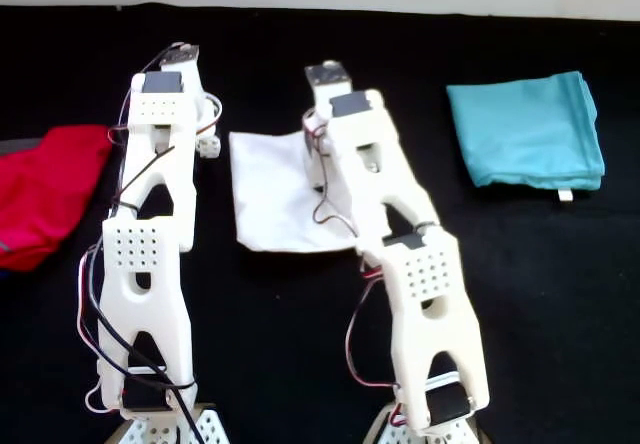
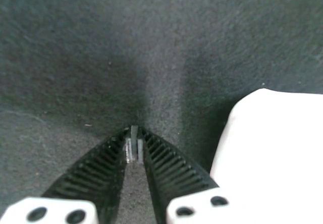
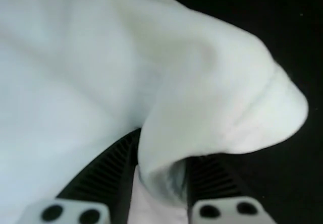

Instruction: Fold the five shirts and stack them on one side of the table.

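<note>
Partly cloth-covered, right fingers pinch the white shirt; left fingers clenched together.

The white shirt is plain. Left of it lies a plain red shirt, and right of it a plain teal shirt with a small white tag. The table under it is matte black. The left arm and right arm are white with panels of small round holes. The gripper fingers are black and ribbed.
</note>
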Action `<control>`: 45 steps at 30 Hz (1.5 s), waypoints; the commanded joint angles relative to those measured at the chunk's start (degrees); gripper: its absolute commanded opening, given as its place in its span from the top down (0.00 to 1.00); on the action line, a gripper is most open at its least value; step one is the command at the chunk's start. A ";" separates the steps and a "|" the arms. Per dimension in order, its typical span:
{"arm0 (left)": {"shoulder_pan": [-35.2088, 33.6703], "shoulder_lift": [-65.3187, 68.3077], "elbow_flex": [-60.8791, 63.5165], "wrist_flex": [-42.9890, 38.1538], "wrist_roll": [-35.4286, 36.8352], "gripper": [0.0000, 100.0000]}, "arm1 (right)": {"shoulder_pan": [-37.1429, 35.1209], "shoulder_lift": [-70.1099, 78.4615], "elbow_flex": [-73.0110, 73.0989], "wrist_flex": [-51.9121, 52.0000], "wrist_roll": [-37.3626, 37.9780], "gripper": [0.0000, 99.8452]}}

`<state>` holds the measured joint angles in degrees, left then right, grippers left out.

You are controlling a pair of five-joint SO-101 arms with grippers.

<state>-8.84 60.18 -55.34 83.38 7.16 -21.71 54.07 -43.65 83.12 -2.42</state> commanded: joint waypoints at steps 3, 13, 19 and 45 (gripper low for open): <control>-0.66 0.13 -1.01 -0.44 0.18 0.99 | 8.48 -2.42 -9.80 6.29 3.16 0.99; -0.66 0.13 -1.10 -0.70 0.18 0.99 | 25.71 -8.40 -28.18 17.63 22.07 0.99; -0.66 0.13 -1.10 -0.79 0.18 0.99 | 35.56 -1.63 -28.09 11.82 30.42 0.99; -0.57 0.13 -1.10 -0.79 0.18 0.99 | 40.66 0.75 -43.65 -2.68 36.75 0.99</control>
<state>-8.84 60.18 -55.34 83.38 7.16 16.62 58.02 -87.69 84.35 30.29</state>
